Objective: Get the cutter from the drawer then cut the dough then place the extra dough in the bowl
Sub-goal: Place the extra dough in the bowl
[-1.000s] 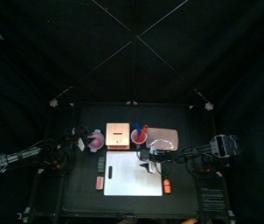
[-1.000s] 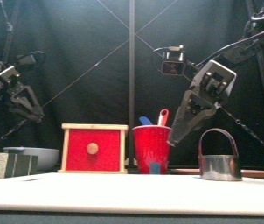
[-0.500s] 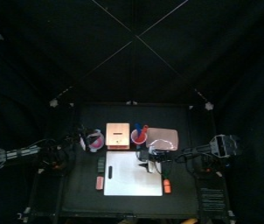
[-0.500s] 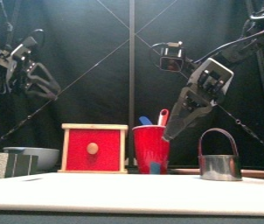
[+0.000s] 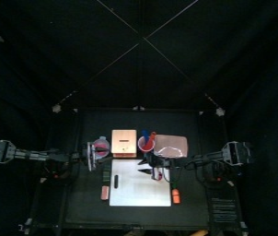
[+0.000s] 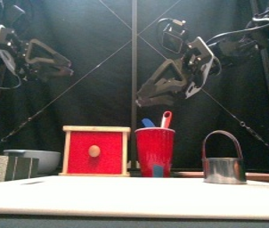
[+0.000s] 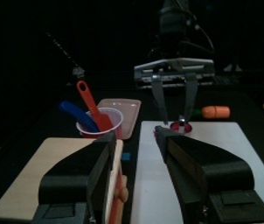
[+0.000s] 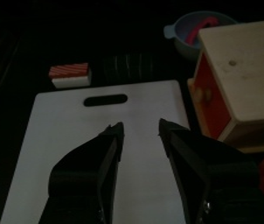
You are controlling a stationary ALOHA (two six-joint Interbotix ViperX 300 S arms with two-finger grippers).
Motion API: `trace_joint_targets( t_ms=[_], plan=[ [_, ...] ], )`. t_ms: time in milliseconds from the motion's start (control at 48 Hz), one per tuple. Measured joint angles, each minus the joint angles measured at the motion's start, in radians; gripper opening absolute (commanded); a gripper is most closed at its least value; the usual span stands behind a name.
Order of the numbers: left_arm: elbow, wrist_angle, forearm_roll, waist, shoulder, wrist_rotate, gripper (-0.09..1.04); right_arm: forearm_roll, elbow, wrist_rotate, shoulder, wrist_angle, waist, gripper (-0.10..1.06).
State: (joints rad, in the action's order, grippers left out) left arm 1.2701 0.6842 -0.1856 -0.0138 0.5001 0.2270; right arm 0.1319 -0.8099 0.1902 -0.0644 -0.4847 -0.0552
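Observation:
The metal cutter point(image 6: 224, 161) with its wire handle stands alone on the right part of the white board point(image 8: 111, 166). In the left wrist view the cutter point(image 7: 176, 131) shows something pink at its base. The blue-grey bowl point(image 8: 198, 26) left of the wooden box point(image 6: 95, 151) holds pink dough. The box's red drawer front is shut. My right gripper point(image 6: 149, 92) hangs open high above the white board, holding nothing. My left gripper point(image 6: 63, 64) is also open and empty, high over the table's left side.
The red cup holds a blue and a red knife. A pink tray point(image 5: 174, 145) lies behind the board at the right. Dark sushi blocks point(image 6: 20, 166) and a green toy sit at the left. Orange toys point(image 5: 175, 196) lie beside the board's front corners.
Both arms have lifted. The right gripper rose away from the cutter and swung left over the board. The left gripper climbed and moved in toward the box.

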Motion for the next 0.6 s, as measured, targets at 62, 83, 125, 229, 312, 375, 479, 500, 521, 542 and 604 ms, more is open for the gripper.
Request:
trace_joint_targets(
  t_ms=[62, 83, 125, 229, 312, 375, 479, 500, 521, 542, 604],
  plan=[
    [-0.015, 0.018, 0.000, 0.003, -0.048, 0.000, 0.80, 0.008, -0.011, -0.002, 0.000, -0.064, -0.012, 0.77],
    [-0.021, 0.025, 0.000, 0.005, -0.066, 0.000, 0.80, 0.011, -0.014, 0.000, 0.000, -0.081, -0.015, 0.77],
    [-0.029, 0.034, 0.000, 0.008, -0.086, 0.000, 0.80, 0.015, -0.021, 0.002, 0.002, -0.126, -0.023, 0.77],
    [-0.049, 0.060, 0.000, 0.021, -0.133, 0.000, 0.80, 0.021, -0.037, -0.002, 0.017, -0.210, -0.040, 0.77],
    [-0.057, 0.077, 0.000, 0.032, -0.158, 0.000, 0.80, 0.021, -0.038, -0.002, 0.034, -0.249, -0.046, 0.77],
    [-0.060, 0.084, -0.003, 0.037, -0.163, 0.000, 0.80, 0.023, -0.038, -0.002, 0.048, -0.265, -0.049, 0.77],
    [-0.058, 0.089, -0.015, 0.041, -0.163, -0.002, 0.80, 0.023, -0.038, 0.000, 0.057, -0.275, -0.051, 0.77],
    [-0.060, 0.089, -0.017, 0.041, -0.163, -0.002, 0.80, 0.023, -0.038, 0.000, 0.058, -0.275, -0.051, 0.77],
    [-0.058, 0.089, -0.018, 0.043, -0.163, -0.002, 0.80, 0.023, -0.038, 0.000, 0.058, -0.275, -0.051, 0.77],
    [-0.058, 0.089, -0.020, 0.043, -0.163, -0.002, 0.80, 0.023, -0.038, 0.000, 0.057, -0.275, -0.051, 0.77],
    [-0.058, 0.089, -0.025, 0.044, -0.163, 0.000, 0.80, 0.023, -0.038, 0.000, 0.058, -0.275, -0.052, 0.77]
  ],
)
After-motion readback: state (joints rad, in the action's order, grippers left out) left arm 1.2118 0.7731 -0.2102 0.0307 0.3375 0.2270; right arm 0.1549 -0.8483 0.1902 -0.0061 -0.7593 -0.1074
